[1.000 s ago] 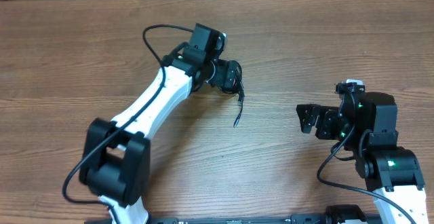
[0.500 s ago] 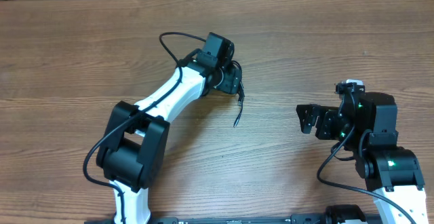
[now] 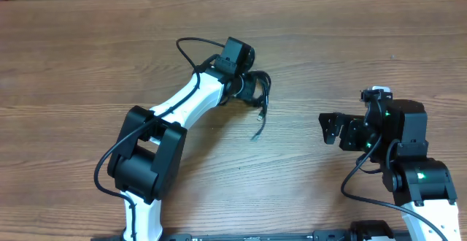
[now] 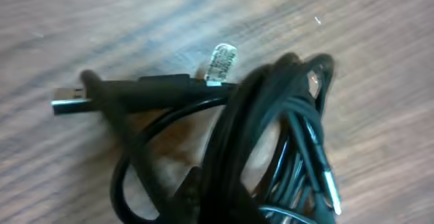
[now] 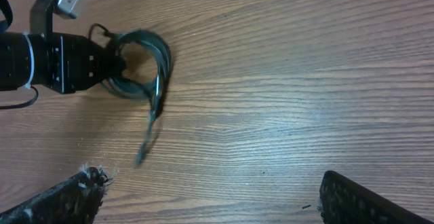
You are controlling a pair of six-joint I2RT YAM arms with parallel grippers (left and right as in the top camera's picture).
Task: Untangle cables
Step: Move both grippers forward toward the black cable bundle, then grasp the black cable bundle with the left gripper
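The left tool [image 3: 250, 88] reaches out over the middle of the wooden surface [image 3: 365, 44]. It appears clamped on the cables [image 4: 244, 136], a thick knot of thin black cords that springs from its tip. The bundle hides the fingers themselves. In the left wrist view, one cord leaves the bundle to the tool's left and ends in a silvery plug [image 4: 68, 105]. A small clear tag [image 4: 220, 62] sits just above that cord. A single loose tail [image 3: 257, 129] hangs from the bundle and trails down onto the surface below the tool.

The step in hand looks like gripping the knot to pick it up. To do it well, the left tool should hold the bundle firm and a little off the surface. Any later pull should start from a free end, either the plugged cord or the hanging tail, and go gently away from the knot. A hard tug would likely tighten the loops.

The left arm's own thicker black wire [image 3: 197, 41] arcs behind the tool and should not be mistaken for a cord.

Further right, well apart from the bundle, the right tool [image 3: 330, 128] is spread wide and holds nothing. Only bare wood lies between it and the cables, so nothing blocks its reach.
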